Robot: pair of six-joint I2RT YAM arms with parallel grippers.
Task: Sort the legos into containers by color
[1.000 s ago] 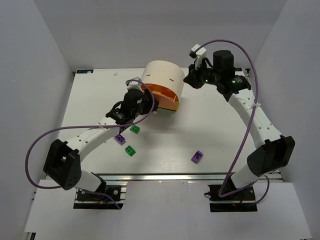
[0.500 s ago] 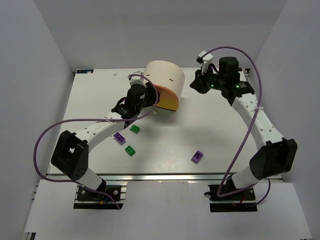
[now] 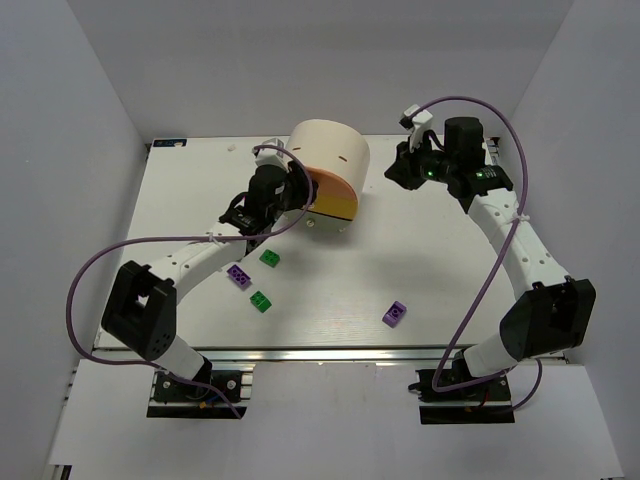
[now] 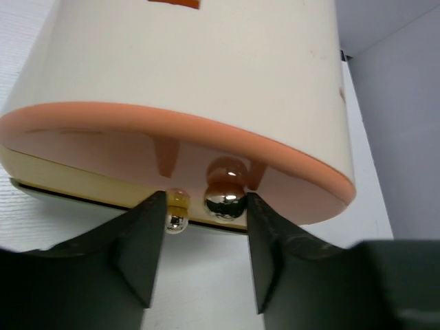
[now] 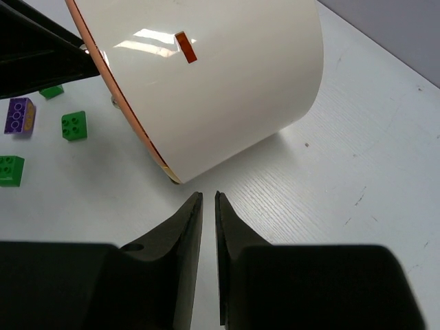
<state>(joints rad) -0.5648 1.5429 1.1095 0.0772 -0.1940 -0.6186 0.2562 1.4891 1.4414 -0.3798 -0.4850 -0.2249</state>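
Site: drum is found at 12 o'clock of table | left gripper is held at orange drawer, jaws spread, 2 knobs straddled, contact not determinable | right gripper is held at 3 o'clock of drum, jaws almost pressed together, nothing pinched | 3 green legos and 2 purple legos are seen loose at 5 to 7 o'clock of drum

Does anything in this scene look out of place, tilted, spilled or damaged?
Nothing looks damaged or spilled. The only untidy part is that three green legos and two purple legos lie scattered on the table, on the near side of the drum.
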